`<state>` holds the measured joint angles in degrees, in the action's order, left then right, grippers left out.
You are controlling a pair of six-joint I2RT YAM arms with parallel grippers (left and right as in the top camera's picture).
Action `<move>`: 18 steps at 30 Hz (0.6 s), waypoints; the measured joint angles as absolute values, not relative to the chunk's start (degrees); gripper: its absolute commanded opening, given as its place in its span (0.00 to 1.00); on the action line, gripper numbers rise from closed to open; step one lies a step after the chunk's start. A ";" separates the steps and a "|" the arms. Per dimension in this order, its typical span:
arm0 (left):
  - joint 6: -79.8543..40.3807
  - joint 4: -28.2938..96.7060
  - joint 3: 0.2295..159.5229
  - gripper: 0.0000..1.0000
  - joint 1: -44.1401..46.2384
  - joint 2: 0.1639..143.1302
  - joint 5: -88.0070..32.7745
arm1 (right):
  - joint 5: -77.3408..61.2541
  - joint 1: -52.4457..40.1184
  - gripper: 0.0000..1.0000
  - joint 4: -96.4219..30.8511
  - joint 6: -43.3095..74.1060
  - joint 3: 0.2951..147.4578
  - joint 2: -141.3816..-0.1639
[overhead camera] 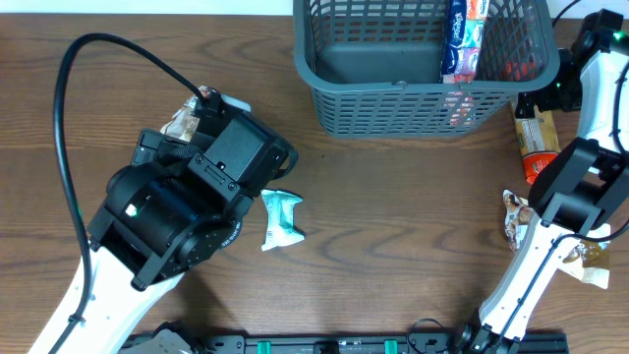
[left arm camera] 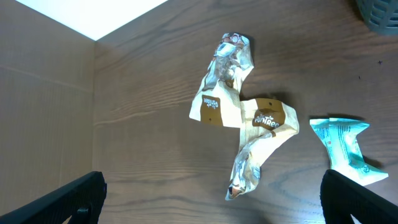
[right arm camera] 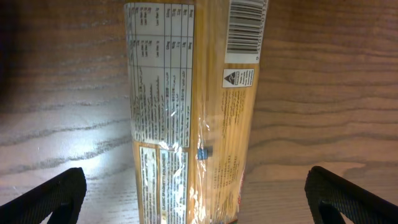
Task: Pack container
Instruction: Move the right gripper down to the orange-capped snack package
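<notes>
The container [overhead camera: 393, 103] is a dark grey-blue slatted basket at the table's far middle; its corner shows in the left wrist view [left arm camera: 380, 15]. Blue and red packets [overhead camera: 462, 39] lie inside at its right. My left gripper [left arm camera: 211, 205] is open and empty above two brown-and-silver snack packets [left arm camera: 245, 118], which peek out beside the arm in the overhead view [overhead camera: 182, 120]. A teal packet [overhead camera: 280, 218] lies to their right [left arm camera: 342, 142]. My right gripper [right arm camera: 199, 199] is open, its fingers either side of a long yellow pasta packet [right arm camera: 193, 106] [overhead camera: 538, 146], right of the basket.
A brown-and-silver snack packet [overhead camera: 515, 218] and another packet [overhead camera: 588, 264] lie at the right, partly under my right arm. A black cable [overhead camera: 69, 118] loops over the left of the table. The left wrist view shows the table's edge [left arm camera: 93, 38].
</notes>
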<state>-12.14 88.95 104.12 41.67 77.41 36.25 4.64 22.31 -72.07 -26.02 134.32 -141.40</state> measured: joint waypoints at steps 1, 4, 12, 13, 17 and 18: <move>-12.12 88.92 104.12 0.99 41.67 77.41 36.25 | 4.43 22.31 0.99 -72.05 -25.85 134.32 -141.56; -12.12 88.95 104.12 0.99 41.67 77.41 36.25 | 3.20 22.31 0.99 -71.59 -25.45 133.93 -142.39; -12.14 88.95 104.12 0.99 41.67 77.41 36.25 | 1.89 22.31 0.99 -69.30 -24.23 130.30 -144.88; -12.14 88.95 104.12 0.99 41.67 77.41 36.25 | 1.89 22.31 0.99 -69.17 -24.21 130.02 -144.92; -12.19 88.95 104.12 0.99 41.67 77.41 36.23 | 1.93 22.33 0.99 -68.36 -23.86 129.21 -144.92; -12.19 88.95 104.12 0.99 41.67 77.41 36.23 | 1.96 22.33 0.99 -68.23 -23.81 129.03 -144.92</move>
<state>-12.19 88.95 104.12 41.67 77.41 36.23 1.96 22.33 -68.23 -23.81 129.03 -144.92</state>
